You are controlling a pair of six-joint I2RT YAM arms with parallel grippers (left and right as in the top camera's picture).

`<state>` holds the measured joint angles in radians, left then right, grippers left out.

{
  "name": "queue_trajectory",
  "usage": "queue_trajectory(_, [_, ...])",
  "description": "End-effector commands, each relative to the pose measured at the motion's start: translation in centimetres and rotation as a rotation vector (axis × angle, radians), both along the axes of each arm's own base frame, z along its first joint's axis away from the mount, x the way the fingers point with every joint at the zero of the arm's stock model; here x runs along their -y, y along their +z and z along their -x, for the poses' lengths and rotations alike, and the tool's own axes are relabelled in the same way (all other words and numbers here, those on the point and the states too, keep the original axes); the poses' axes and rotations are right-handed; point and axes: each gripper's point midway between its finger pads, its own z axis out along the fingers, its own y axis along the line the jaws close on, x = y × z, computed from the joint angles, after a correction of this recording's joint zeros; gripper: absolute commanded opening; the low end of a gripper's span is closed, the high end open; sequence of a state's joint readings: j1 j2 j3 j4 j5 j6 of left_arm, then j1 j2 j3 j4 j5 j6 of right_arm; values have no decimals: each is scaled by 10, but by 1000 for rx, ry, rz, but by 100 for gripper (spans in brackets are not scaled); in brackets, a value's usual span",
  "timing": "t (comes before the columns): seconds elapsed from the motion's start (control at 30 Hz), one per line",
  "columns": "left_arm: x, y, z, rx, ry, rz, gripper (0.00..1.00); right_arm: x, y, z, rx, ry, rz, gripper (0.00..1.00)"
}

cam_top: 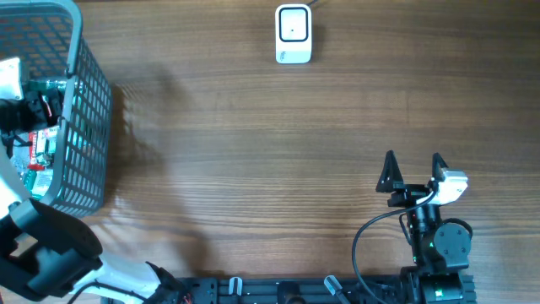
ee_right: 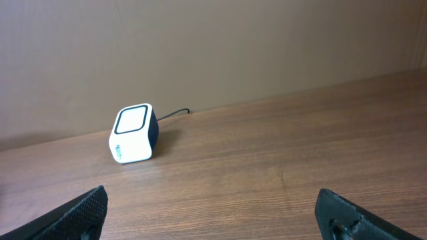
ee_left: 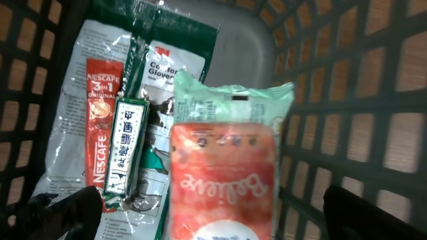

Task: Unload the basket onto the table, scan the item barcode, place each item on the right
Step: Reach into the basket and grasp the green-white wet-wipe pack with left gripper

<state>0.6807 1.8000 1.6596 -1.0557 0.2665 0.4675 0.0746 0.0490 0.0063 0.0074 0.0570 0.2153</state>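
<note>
Fingers (ee_left: 63, 210) of my left hand (ee_left: 217, 213) are spread full wide and grip nothing. I hang inside the basket (ee_left: 347, 100), looking down, with the pink pack (ee_left: 223, 180) lying right between them. I judge that pack the one to lift, since it rests on top of the rest and my spread fingers already flank it. Beside it lie a green stick (ee_left: 127, 150) and a Nescafé sachet (ee_left: 100, 127), with a glove pack (ee_left: 180, 60) beneath. My right hand (ee_right: 220, 217) is likewise spread and empty, well above the counter (ee_right: 300, 153), facing the scanner (ee_right: 133, 133) near the far edge, probably placed to help present the barcode.
</note>
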Motion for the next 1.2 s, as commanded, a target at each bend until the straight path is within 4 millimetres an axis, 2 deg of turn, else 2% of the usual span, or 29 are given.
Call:
queue_trajectory(0.0, [-2, -18, -1, -12, -20, 47, 100, 3, 1, 0, 5, -14, 5, 100])
queue_trajectory(0.33, [0, -51, -3, -71, -24, 116, 100, 3, 1, 0, 5, -14, 5, 100])
queue_trajectory(1.0, [2, -56, -2, -79, -52, 116, 100, 3, 1, 0, 5, -14, 5, 100])
queue_trajectory(1.17, [5, -70, 4, -103, -49, 127, 100, 3, 1, 0, 5, -14, 5, 100])
